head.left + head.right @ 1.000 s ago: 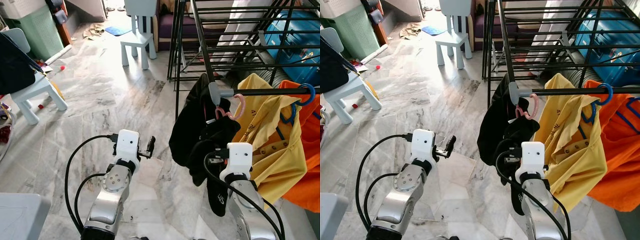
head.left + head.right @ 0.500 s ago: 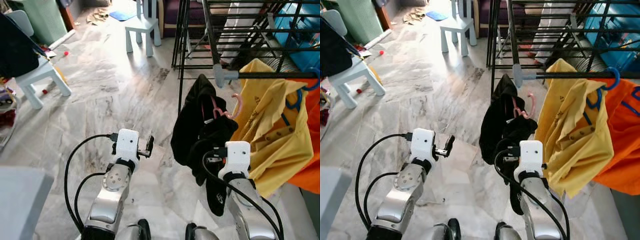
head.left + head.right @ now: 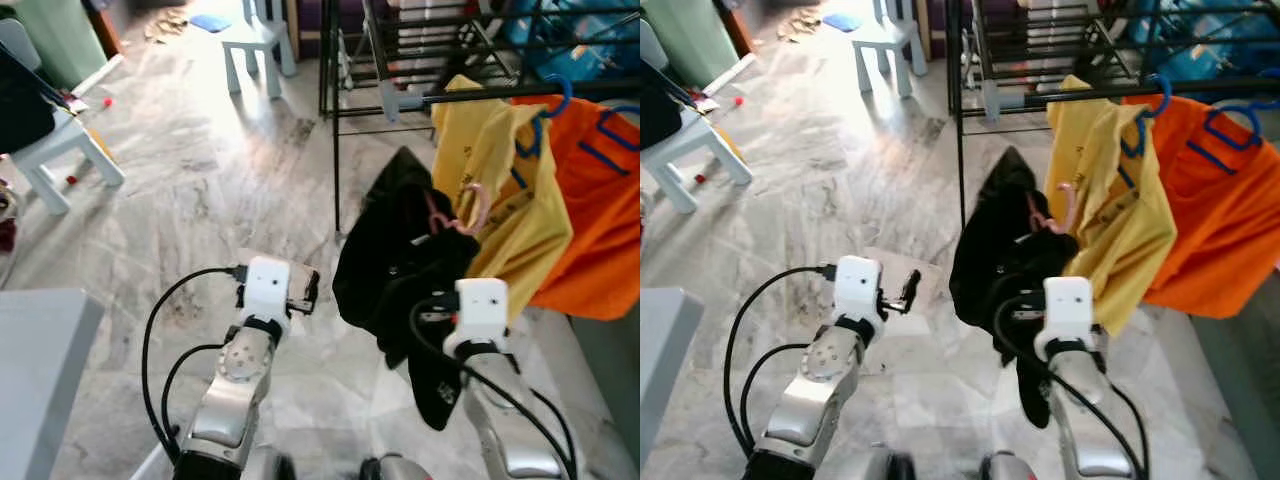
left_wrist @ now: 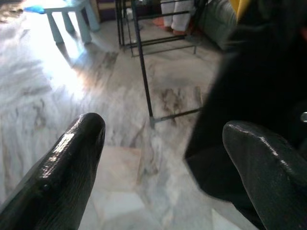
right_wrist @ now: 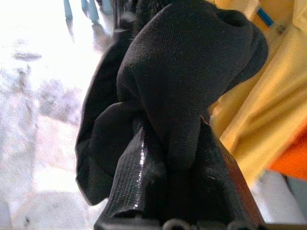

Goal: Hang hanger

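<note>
A black garment [image 3: 400, 270] hangs bunched on a pink hanger [image 3: 470, 212], whose hook pokes out beside a yellow shirt [image 3: 500, 170]. My right gripper [image 5: 168, 182] is shut on the black cloth, its fingers [image 5: 132, 177] wrapped in fabric. The hook sits below the drying rack's black rail [image 3: 470, 92] and does not touch it. My left gripper [image 3: 305, 292] is held low over the floor to the left of the garment, open, with nothing between its fingertips [image 4: 76, 143].
An orange shirt [image 3: 590, 220] hangs on blue hangers [image 3: 545, 105] right of the yellow one. The rack's upright leg [image 3: 334, 160] stands just behind the garment. A white stool [image 3: 250, 45], a pale chair [image 3: 55, 150] and a grey surface [image 3: 40, 370] lie to the left.
The whole view has shifted and tilted down. The pink hook was at the rail's end a second ago and now sits well below it, against the yellow shirt. Left gripper moved, still open.
</note>
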Controlling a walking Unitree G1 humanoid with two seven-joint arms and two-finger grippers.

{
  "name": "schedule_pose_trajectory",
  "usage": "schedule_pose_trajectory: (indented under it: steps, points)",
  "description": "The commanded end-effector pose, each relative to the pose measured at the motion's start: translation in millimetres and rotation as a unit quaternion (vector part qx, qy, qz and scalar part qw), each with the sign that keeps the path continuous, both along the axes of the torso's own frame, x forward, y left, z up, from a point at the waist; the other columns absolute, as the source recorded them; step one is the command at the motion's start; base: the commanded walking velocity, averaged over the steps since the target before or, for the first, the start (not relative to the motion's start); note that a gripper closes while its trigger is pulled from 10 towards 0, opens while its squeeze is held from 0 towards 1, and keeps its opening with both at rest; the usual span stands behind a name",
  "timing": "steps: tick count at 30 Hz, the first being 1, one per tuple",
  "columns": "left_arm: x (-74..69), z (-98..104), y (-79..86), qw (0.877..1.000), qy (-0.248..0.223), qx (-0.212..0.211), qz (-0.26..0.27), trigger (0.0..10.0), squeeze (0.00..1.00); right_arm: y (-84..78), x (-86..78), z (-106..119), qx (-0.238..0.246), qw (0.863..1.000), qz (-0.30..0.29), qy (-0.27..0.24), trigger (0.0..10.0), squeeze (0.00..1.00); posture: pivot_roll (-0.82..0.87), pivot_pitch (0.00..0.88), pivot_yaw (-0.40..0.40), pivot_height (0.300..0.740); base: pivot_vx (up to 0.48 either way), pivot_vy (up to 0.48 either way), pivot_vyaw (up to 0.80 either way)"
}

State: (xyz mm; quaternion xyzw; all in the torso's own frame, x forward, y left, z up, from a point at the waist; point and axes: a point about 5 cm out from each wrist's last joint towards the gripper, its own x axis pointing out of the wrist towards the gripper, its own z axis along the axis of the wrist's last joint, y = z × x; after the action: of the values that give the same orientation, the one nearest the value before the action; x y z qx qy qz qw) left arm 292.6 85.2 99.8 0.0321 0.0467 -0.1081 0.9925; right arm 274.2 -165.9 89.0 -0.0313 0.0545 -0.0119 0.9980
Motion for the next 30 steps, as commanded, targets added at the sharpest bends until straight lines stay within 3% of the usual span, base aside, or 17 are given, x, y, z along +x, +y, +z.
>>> schedule_pose_trajectory:
  steps: [1, 8, 13, 18, 26, 30]
  points:
    - [-1.8, -0.3, 9.4, 1.0, -0.003, 0.004, 0.025, 10.0, 0.0, 13.7, 5.8, 10.3, 0.008, 0.999, 0.036, -0.021, 10.0, 0.0, -0.07, 0.141, -0.025, 0.74, 0.0, 0.0, 0.0]
    - [1.4, 2.7, 29.3, 0.997, -0.016, -0.01, 0.079, 10.0, 0.0, 28.3, 22.2, 12.7, 0.004, 0.996, 0.086, -0.021, 10.0, 0.0, 0.02, 0.099, -0.081, 0.74, 0.0, 0.0, 0.0]
    - [5.3, 11.2, 41.3, 0.994, -0.035, -0.008, 0.104, 10.0, 0.0, 33.4, 35.5, 16.5, 0.01, 0.996, 0.089, -0.026, 10.0, 0.0, 0.04, 0.091, -0.091, 0.74, 0.0, 0.0, 0.0]
    - [5.1, 15.3, 43.8, 0.993, -0.046, -0.001, 0.111, 10.0, 0.0, 36.4, 38.8, 16.0, 0.011, 0.995, 0.099, -0.028, 10.0, 0.0, 0.07, 0.1, -0.103, 0.74, 0.0, 0.0, 0.0]
    - [-8.6, 6.2, 60.1, 0.992, -0.036, 0.014, 0.124, 10.0, 0.0, 42.6, 40.9, 16.3, 0.012, 0.993, 0.111, -0.033, 10.0, 0.0, 0.1, 0.101, -0.094, 0.74, 0.0, 0.0, 0.0]
    - [-4.8, 5.6, 62.4, 0.992, -0.032, 0.013, 0.125, 10.0, 0.0, 33.0, 40.7, 18.8, 0.009, 0.995, 0.086, -0.041, 10.0, 0.0, 0.07, 0.104, -0.063, 0.74, 0.0, -0.127, 0.0]
